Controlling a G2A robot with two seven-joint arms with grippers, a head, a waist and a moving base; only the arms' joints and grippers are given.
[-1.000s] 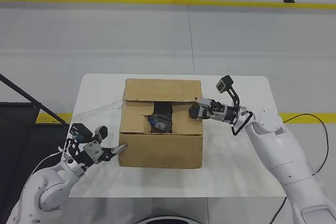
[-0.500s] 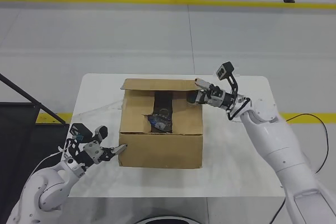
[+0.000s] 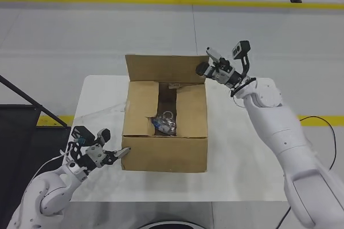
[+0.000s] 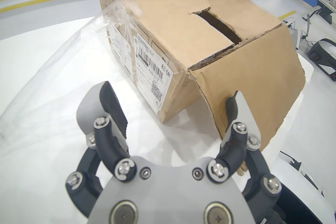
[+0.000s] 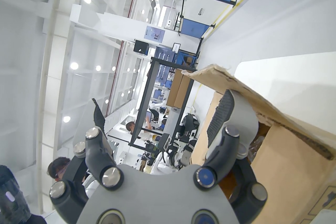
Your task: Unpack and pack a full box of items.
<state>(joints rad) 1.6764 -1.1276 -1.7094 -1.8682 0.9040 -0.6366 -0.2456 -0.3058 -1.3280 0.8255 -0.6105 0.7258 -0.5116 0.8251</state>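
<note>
I see the box (image 3: 165, 143) as matt brown cardboard — torn edges rough and corrugated. Its label (image 4: 151, 72) is smooth white paper, with crinkled glossy clear film (image 4: 123, 5) beside it. The left gripper (image 4: 170, 90) is dull grey metal with matt black pads (image 4: 114, 105); the table (image 3: 241, 172), smooth white.

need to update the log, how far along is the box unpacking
Done: the far flap stands upright, the open right gripper at its corner. In hand: opening the box; the two side flaps lie nearly shut, items showing through the gap. Left: spreading those, emptying, repacking. The open left gripper sits by the near corner.
</note>
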